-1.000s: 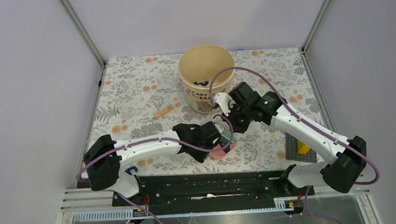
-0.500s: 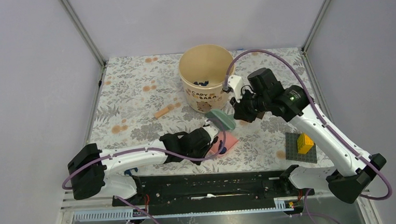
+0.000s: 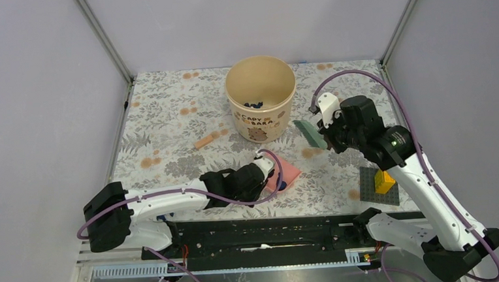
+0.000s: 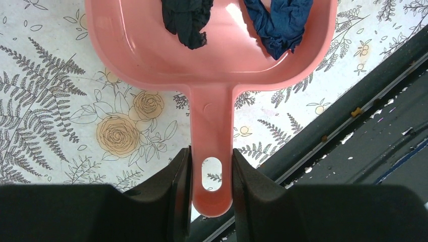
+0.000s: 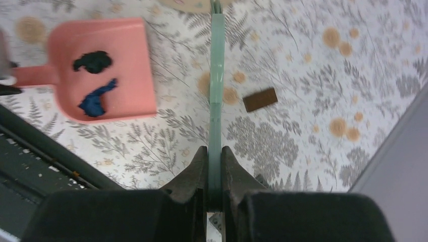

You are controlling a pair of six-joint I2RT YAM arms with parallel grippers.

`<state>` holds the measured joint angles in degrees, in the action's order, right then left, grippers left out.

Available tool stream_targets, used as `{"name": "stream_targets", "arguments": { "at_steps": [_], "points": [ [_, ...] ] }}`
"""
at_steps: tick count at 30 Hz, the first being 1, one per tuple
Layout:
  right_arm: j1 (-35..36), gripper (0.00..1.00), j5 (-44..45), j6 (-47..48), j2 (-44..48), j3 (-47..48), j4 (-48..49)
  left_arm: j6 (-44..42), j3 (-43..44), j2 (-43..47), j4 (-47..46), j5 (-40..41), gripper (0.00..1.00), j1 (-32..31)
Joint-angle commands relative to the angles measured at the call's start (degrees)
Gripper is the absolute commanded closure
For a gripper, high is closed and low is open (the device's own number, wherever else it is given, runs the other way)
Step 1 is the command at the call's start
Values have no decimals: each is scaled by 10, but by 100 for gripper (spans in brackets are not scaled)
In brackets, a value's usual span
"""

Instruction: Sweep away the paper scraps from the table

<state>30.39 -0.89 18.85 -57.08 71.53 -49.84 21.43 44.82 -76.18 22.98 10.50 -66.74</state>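
A pink dustpan (image 3: 287, 173) lies on the flower-printed table (image 3: 167, 113) near the front edge. My left gripper (image 3: 266, 181) is shut on its handle (image 4: 212, 126). The pan (image 4: 151, 55) holds two paper scraps, one black (image 4: 184, 20) and one dark blue (image 4: 280, 22). Both also show in the right wrist view, the black scrap (image 5: 91, 60) and the blue scrap (image 5: 97, 99). My right gripper (image 3: 327, 133) is shut on a green brush (image 3: 309, 131) and holds it in the air right of the bucket. The brush (image 5: 216, 75) shows edge-on between the fingers (image 5: 199, 169).
A tan bucket (image 3: 259, 124) with dark scraps (image 3: 254, 105) inside stands at the back middle. A tan block (image 3: 206, 142) lies left of it. A small brown block (image 5: 260, 99) lies under the brush. A grey baseplate (image 3: 372, 189) with a yellow brick (image 3: 384, 181) sits front right.
My right arm has lifted the brush off the dustpan and carried it up and to the right. The left arm drew back a little, still gripping the dustpan handle.
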Motion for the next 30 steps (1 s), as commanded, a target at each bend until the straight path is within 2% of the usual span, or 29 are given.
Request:
{"name": "stream_targets", "arguments": {
  "at_steps": [1, 6, 11, 16, 18, 26, 30],
  "points": [
    [-31, 100, 59, -33, 11, -38, 31, 15, -3, 24, -31, 5, 100, -4],
    [-62, 100, 33, -49, 11, -91, 49, 16, 12, 57, -12, 7, 100, -9],
    [-117, 100, -32, -55, -1, -100, 65, 5, 28, 102, 12, 2, 100, -15],
    [-214, 100, -187, -38, -45, -56, 28, -2, 78, 142, 72, 9, 100, -23],
    [-229, 100, -256, -24, -64, -42, 3, -8, 97, 156, 88, 7, 100, -24],
    [-230, 100, -399, 5, -61, -93, -3, -37, 187, 168, 136, -12, 100, -25],
    [-231, 100, -456, -1, -42, -163, 60, -49, 256, 140, 153, 11, 100, -25]
  ]
}}
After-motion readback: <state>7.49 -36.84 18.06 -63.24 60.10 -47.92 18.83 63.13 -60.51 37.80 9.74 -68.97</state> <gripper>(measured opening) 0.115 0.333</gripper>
